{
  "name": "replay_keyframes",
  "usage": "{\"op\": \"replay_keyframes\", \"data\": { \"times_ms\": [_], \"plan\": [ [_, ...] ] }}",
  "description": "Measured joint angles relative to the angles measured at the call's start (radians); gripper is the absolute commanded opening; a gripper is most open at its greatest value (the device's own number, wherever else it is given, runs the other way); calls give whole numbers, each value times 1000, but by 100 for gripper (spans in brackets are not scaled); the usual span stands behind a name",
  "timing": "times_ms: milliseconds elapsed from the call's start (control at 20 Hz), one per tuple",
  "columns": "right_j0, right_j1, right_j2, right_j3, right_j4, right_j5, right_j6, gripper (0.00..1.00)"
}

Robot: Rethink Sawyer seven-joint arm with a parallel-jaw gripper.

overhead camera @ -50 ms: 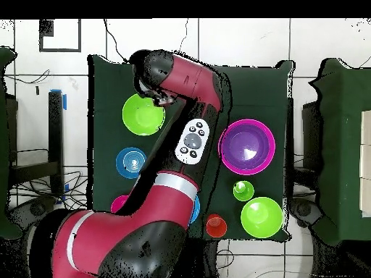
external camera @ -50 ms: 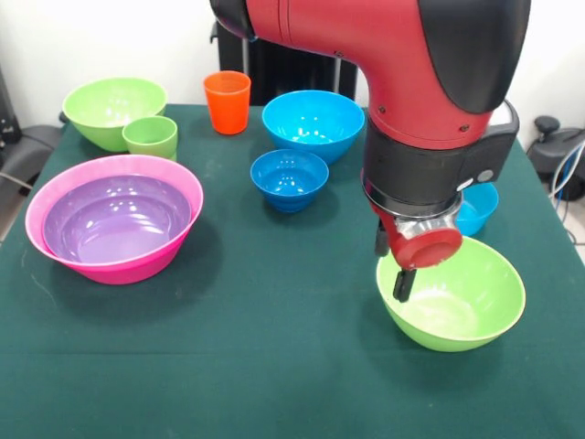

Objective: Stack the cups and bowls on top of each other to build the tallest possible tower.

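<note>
My gripper (external camera @ -50 ms: 391, 274) hangs open at the left rim of a lime green bowl (external camera @ -50 ms: 452, 293) near the front right; both fingers are above the bowl. This bowl (overhead camera @ -50 ms: 143, 116) also shows from overhead, where the arm hides the gripper. On the left, a purple bowl (external camera @ -50 ms: 114, 219) sits nested in the pink bowl (external camera @ -50 ms: 187, 187). Further back stand a second lime bowl (external camera @ -50 ms: 110, 105), a light green cup (external camera @ -50 ms: 151, 137), an orange cup (external camera @ -50 ms: 227, 101) and two blue bowls (external camera @ -50 ms: 313, 123) (external camera @ -50 ms: 290, 178). A third blue bowl (external camera @ -50 ms: 483, 208) peeks from behind the arm.
Everything rests on a table with a dark green cloth (external camera @ -50 ms: 274, 347). From overhead the red arm (overhead camera @ -50 ms: 181, 145) crosses the table's middle and covers part of a blue bowl (overhead camera @ -50 ms: 194, 210). Dark chairs stand beyond the table's sides.
</note>
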Motion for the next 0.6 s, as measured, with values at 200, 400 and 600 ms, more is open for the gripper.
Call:
{"op": "replay_keyframes", "data": {
  "times_ms": [200, 400, 600],
  "plan": [
    [-1, 0, 3, 0, 0, -38, 0, 100],
    [-9, 0, 22, 0, 0, -89, 0, 100],
    [-20, -2, 40, 0, -2, -118, 0, 100]
  ]
}}
